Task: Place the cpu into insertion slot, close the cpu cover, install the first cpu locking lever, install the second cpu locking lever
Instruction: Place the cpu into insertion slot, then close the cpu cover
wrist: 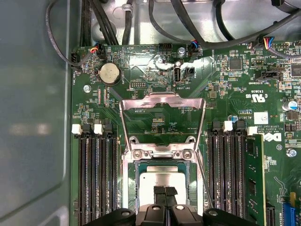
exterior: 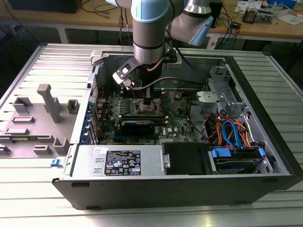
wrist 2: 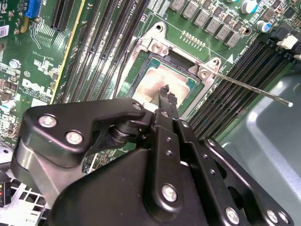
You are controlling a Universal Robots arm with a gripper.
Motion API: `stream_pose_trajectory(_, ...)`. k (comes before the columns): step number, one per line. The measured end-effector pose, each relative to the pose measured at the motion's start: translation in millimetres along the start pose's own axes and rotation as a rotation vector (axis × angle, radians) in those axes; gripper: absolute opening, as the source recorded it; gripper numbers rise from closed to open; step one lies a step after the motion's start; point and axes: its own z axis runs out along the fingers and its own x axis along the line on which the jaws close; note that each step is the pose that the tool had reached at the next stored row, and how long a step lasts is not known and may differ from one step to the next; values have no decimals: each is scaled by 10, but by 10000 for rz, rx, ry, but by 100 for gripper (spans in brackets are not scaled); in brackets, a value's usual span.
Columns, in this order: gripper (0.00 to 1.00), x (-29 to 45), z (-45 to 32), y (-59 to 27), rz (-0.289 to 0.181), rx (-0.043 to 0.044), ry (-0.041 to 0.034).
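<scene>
1. One cpu (wrist: pixel 162 180) sat flat in the insertion slot (wrist: pixel 137 169), metal top facing up. It is a square part with no long axis, and its edges ran parallel to the memory slots (wrist: pixel 96 179).
2. In the exterior view the slot (exterior: pixel 149 108) was near frame centre. It sat on the green motherboard (exterior: pixel 180 124), inside the open computer case (exterior: pixel 189 189).
3. The cpu cover (wrist: pixel 162 97) stood open, hinged back off the slot. Green board showed through its window, so nothing covered the cpu.
4. Both locking levers were unlatched. One thin rod stuck out from a slot corner across the memory slots.
5. The gripper (wrist: pixel 165 190) was directly over the cpu top in both wrist views (wrist 2: pixel 164 90). Its fingers were pressed together with nothing between them. I can't tell whether the tips touched the cpu.
</scene>
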Motion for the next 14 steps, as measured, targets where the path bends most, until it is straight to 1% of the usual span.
stream_pose_trajectory(14, 11, 0, 0, 7, 0, -1, -1)
